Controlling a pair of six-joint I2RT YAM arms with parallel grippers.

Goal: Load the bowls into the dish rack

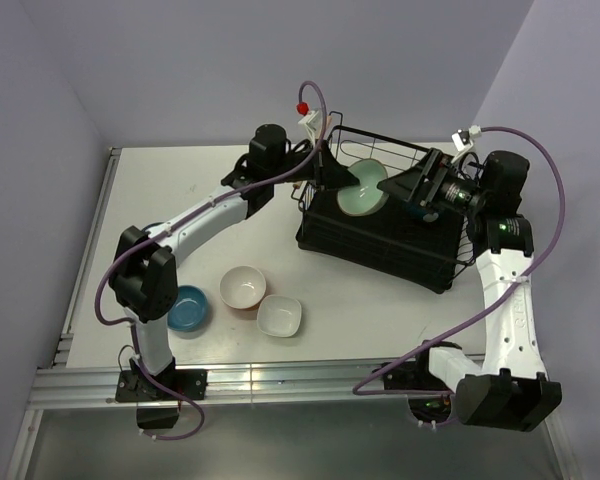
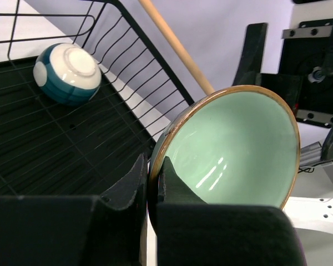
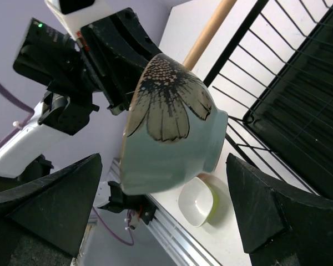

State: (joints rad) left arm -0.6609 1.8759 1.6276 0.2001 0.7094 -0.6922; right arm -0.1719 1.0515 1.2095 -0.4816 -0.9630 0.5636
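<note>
My left gripper (image 1: pixel 335 178) is shut on the rim of the mint green bowl (image 1: pixel 362 188) and holds it tilted on edge above the black wire dish rack (image 1: pixel 380 250). In the left wrist view the gripper (image 2: pixel 152 176) has one finger inside and one outside the bowl (image 2: pixel 233 149). My right gripper (image 1: pixel 408 192) is open and faces the bowl from the right. In its own view the gripper (image 3: pixel 164 160) stands wide to either side of the bowl's flower-painted outside (image 3: pixel 166 127) without touching it. A blue-and-white patterned bowl (image 2: pixel 68 73) lies upside down in the rack (image 2: pixel 39 138).
A blue bowl (image 1: pixel 188 308), a white bowl with orange outside (image 1: pixel 243 287) and a squarish white bowl (image 1: pixel 279 316) sit on the table left of the rack. The rack's wooden handle (image 2: pixel 175 44) runs close behind the held bowl. The table's metal rail (image 1: pixel 280 378) is at the near edge.
</note>
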